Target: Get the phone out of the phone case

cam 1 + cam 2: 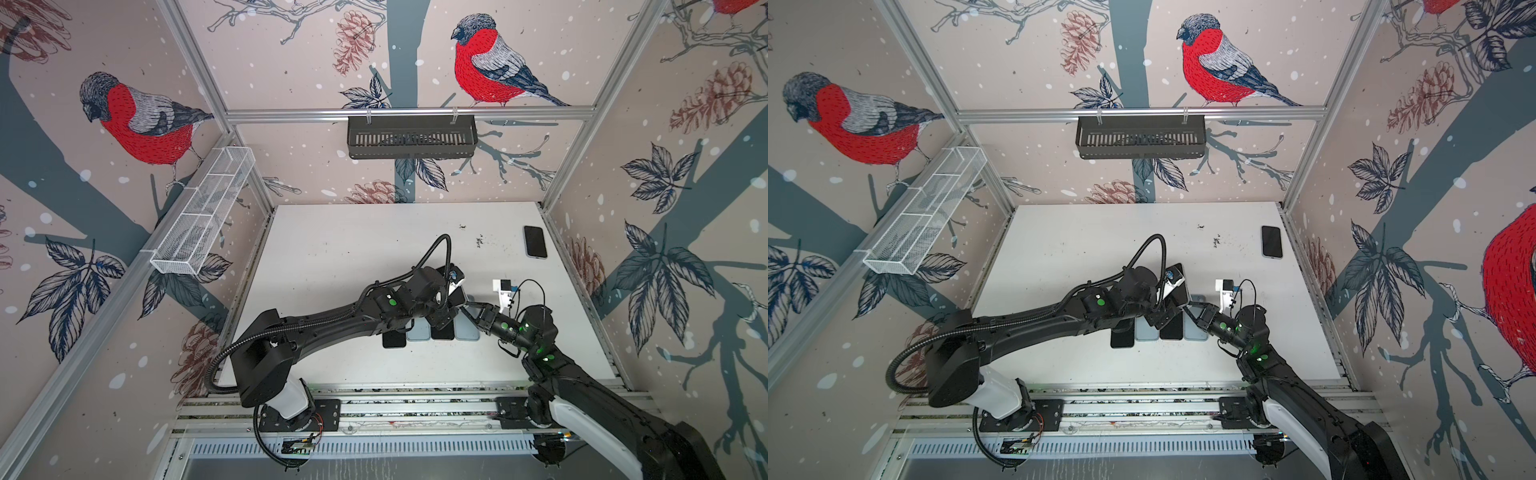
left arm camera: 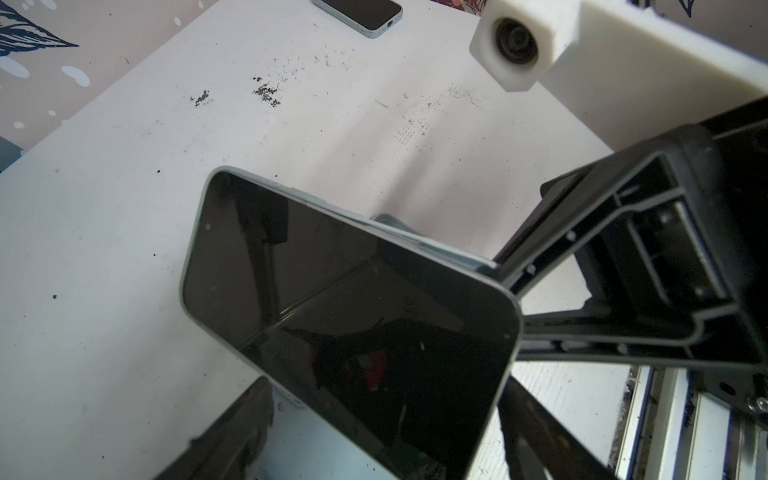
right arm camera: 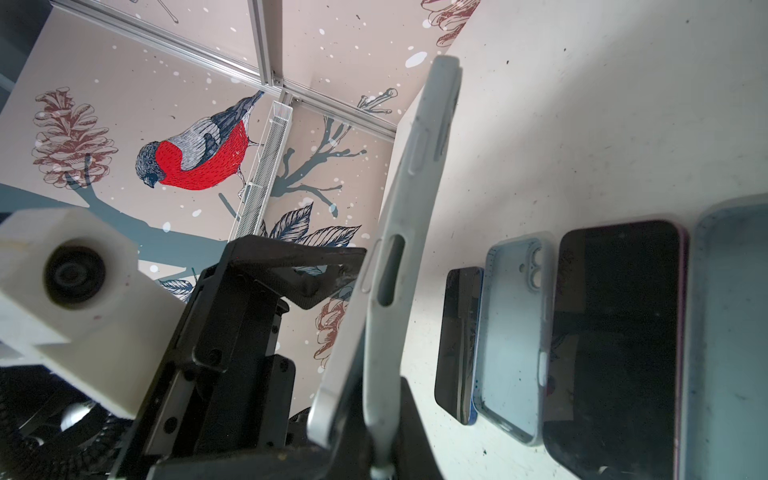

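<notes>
My L gripper (image 2: 386, 407) sits wide astride the phone (image 2: 353, 311), can't tell if gripping; R gripper (image 2: 505, 282) is clamped on the phone case (image 3: 415, 166) edge. Phone, partly out of case, tilts above scuffed white table (image 1: 353, 249), bird-print walls (image 1: 478, 62) around.

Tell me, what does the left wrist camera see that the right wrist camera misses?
Only the left wrist view shows the held phone screen-on, plus a lone phone lying apart near the edge of the white table. Only the right wrist view shows the pale case edge-on, a white mesh basket, and the row of phones and cases laid flat, which the left barely glimpses. Both share the phone, its case and the table.
</notes>
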Robot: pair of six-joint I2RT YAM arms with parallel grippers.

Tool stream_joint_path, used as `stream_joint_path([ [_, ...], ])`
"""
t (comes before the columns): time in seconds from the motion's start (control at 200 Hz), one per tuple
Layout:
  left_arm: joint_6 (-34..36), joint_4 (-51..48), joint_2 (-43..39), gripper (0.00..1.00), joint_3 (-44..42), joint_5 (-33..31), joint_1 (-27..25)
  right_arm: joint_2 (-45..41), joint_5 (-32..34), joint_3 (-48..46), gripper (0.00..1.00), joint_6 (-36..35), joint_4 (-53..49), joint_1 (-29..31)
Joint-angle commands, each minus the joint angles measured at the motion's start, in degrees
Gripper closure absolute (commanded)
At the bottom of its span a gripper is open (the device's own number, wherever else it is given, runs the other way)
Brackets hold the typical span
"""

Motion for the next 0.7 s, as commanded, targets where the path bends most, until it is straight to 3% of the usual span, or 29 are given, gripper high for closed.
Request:
stream_joint_path([
  [0.0,0.8,1.21,1.13,0.2,1.01,-5.57,-0.32,-0.65,-1.24,-0.26,1.0,0.94,5.39,0.13],
  [0.225,0.0,4.54,1.07,0.29,-0.13,-10.03,-0.71,-1.36,-1.44,-1.05,1.0,1.12,5.63,0.14],
  [0.58,0.57,4.41,3.28,0.44,1.86,-8.37,-1.09,-2.03,-1.7,-1.66,1.0,1.47,6.19,0.16],
  [0.69,1.64,4.23,4.8,0.49,2.82,-12.14,-2.81,-2.21,-1.73,-1.63,1.0,1.56,6.2,0.11],
])
